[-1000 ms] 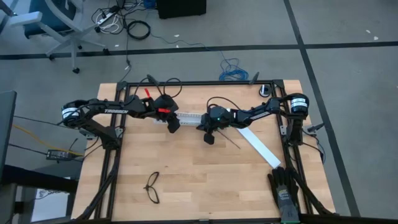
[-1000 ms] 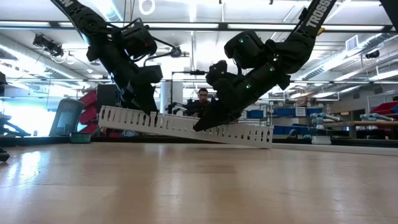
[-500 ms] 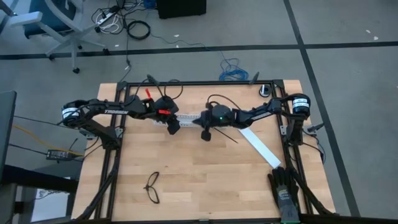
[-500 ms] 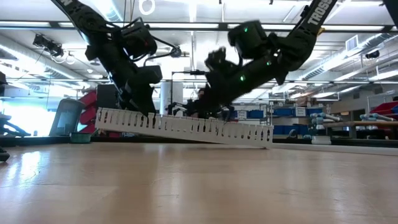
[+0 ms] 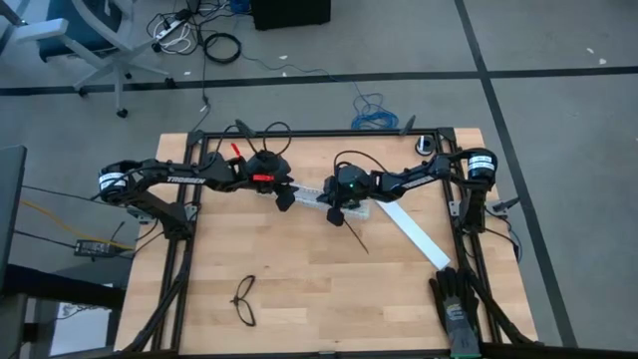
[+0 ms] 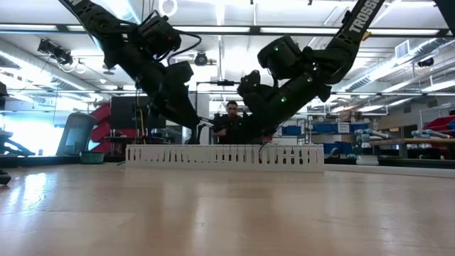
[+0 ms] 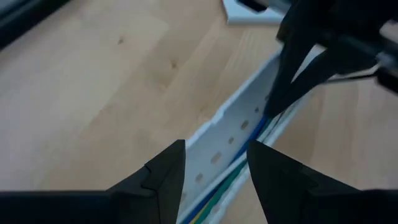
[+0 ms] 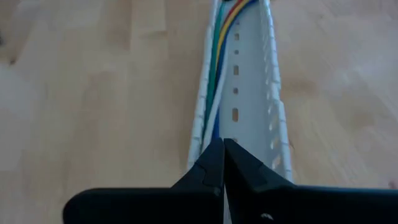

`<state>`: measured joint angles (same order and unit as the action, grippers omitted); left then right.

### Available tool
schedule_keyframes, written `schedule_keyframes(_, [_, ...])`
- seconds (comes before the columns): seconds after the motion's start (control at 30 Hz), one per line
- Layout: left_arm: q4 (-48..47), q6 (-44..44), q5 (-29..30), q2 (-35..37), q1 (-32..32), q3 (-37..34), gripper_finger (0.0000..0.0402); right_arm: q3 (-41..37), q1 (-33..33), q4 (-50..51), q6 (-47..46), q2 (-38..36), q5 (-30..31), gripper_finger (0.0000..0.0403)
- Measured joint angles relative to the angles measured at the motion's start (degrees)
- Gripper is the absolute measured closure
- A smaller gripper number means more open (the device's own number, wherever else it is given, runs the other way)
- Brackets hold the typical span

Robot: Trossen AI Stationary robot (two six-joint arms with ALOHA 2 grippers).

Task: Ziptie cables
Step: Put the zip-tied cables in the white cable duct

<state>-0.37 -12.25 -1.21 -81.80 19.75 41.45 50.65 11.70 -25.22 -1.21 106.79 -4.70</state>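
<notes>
A white slotted duct [image 6: 224, 155] lies flat on the table. In it run the cables [image 8: 217, 56], white, blue, green, yellow and red. My left gripper [image 7: 214, 171] stands open above the duct's left end, one finger to each side, clear of it in the low view. My right gripper [image 8: 222, 152] is shut, its tips down in the duct by the cables. The ziptie [image 5: 356, 237], a thin dark strip, sticks out from under my right gripper [image 5: 334, 212] toward the near right. My right gripper is shut on one end of the ziptie [image 5: 344, 221], but the fingers themselves hide the place of contact. The strip runs straight out behind the gripper toward the table's near right. Whether the fingertips [image 7: 277, 106] also touch the cables in the duct, I cannot tell.
A wide flat white strip [image 5: 414, 234] lies slanted at the right. Black thin-framed glasses [image 5: 244, 299] lie near the front left, dark gloves [image 5: 459, 309] at the front right corner. The black frame rails [image 5: 299, 133] edge the table. A person sits beyond the far edge [image 6: 231, 114].
The duct's left end, raised at my left gripper a second ago, has come down, and the duct now lies level on the table. My left gripper has tipped upward and stands above it. The ziptie's free end has swung toward the near edge with my right gripper.
</notes>
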Motion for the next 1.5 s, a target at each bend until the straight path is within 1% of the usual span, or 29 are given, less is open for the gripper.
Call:
schedule_keyframes(0.13, [0.0,0.8,0.0,0.0,0.0,0.0,0.0218,0.0,-0.9,-3.2,3.7,-0.9,0.3,0.0403])
schedule_keyframes(0.23, [-0.1,2.1,0.0,0.0,0.0,0.0,0.0218,0.0,-1.6,-3.2,5.7,-3.9,0.5,0.0403])
schedule_keyframes(0.33, [0.2,4.1,0.0,0.0,-0.1,0.0,0.0218,0.0,-2.2,2.8,7.4,-8.7,3.4,0.0403])
schedule_keyframes(0.47, [1.0,7.8,-1.0,0.0,-0.7,0.0,0.0218,-1.0,-3.5,17.9,7.4,-17.9,10.6,0.0403])
schedule_keyframes(0.57, [2.9,10.3,-4.7,-0.9,-1.1,0.0,0.0218,-5.5,-5.4,26.6,3.8,-26.0,15.9,0.0403])
schedule_keyframes(0.63, [5.9,12.0,-6.4,-2.0,-1.5,-0.1,0.0218,-9.9,-7.1,29.7,-0.7,-31.7,19.0,0.0403])
schedule_keyframes(0.77, [15.5,17.2,-7.2,-5.4,-3.0,-0.1,0.0218,-19.2,-10.2,30.2,-10.6,-42.4,20.1,0.0403])
schedule_keyframes(0.83, [17.3,17.8,-7.3,-7.0,-3.9,0.9,0.0218,-23.2,-11.5,30.2,-15.3,-47.1,20.2,0.0403])
schedule_keyframes(0.9, [16.2,17.8,-7.4,-8.8,-4.2,3.5,0.0218,-26.0,-12.4,30.2,-19.1,-51.1,20.2,0.0403])
schedule_keyframes(0.97, [13.2,18.3,-7.3,-10.8,-4.5,6.9,0.0218,-28.2,-13.0,30.0,-21.4,-53.9,20.2,0.0403])
schedule_keyframes(1.07, [7.4,21.6,-7.2,-14.6,-5.2,13.1,0.0218,-30.0,-13.2,30.1,-22.7,-56.2,20.3,0.0403])
schedule_keyframes(1.3, [-5.3,27.3,-9.3,-24.1,-5.6,28.5,0.0217,-30.5,-13.2,30.3,-22.5,-56.2,20.3,0.0403])
schedule_keyframes(1.37, [-6.8,28.5,-9.5,-26.5,-5.6,32.1,0.0217,-30.5,-13.2,30.8,-22.3,-56.2,20.3,0.0403])
schedule_keyframes(1.5, [-6.8,30.0,-9.0,-30.5,-5.7,38.3,0.0217,-30.5,-13.2,32.7,-22.3,-56.2,20.0,0.0403])
